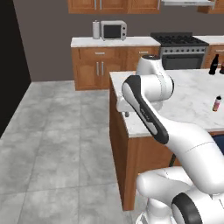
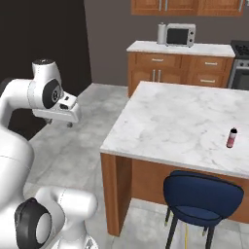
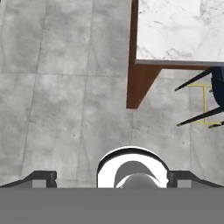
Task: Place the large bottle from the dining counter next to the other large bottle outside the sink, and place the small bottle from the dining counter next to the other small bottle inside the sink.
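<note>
Right by the camera is the blue stool [image 2: 202, 194], tucked against the desk [image 2: 180, 121]. On the desk stands the small bottle [image 2: 231, 138], pink-red with a dark cap, alone near the stool side. Far at the back edge stands the large bottle [image 1: 214, 64], black with a thin neck. The claw [image 2: 59, 121] hangs over the floor, well away from both, its two fingers wide apart and holding nothing. Small bottle looks light, hard and smooth, so it may slip or tip; grab it around the middle of its body.
</note>
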{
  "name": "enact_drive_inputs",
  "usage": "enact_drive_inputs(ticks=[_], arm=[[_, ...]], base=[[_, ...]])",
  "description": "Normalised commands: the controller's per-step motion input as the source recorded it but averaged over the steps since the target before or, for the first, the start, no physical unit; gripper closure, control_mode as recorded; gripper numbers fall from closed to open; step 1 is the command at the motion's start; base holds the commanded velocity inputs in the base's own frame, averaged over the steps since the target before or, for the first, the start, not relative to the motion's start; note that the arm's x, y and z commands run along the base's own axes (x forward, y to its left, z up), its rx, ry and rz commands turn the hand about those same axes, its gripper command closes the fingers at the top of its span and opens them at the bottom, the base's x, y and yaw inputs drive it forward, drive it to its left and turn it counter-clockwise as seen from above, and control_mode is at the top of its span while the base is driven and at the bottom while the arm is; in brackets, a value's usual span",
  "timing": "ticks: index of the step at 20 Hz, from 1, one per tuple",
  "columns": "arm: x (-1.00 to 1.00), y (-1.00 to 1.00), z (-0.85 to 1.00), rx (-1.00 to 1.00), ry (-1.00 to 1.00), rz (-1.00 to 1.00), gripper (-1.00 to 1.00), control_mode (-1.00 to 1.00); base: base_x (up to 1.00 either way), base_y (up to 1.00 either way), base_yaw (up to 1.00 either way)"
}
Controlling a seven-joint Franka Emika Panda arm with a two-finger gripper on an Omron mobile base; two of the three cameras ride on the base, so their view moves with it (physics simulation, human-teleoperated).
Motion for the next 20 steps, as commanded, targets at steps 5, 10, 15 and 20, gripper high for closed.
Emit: enact_drive_inputs(ticks=[5,10,15,20], arm=[[0.00,0.00,0.00,0.00,0.00,0.00,-1.00,1.00],[0.00,0.00,0.00,0.00,0.00,0.00,-1.00,1.00],[0.00,0.00,0.00,0.00,0.00,0.00,-1.00,1.00],[0.00,0.00,0.00,0.00,0.00,0.00,-1.00,1.00]], base=[[-0.06,-1.00,0.00],[-0.07,-1.00,0.00],[-0.10,-0.89,0.00],[-0.14,-0.61,0.00]])
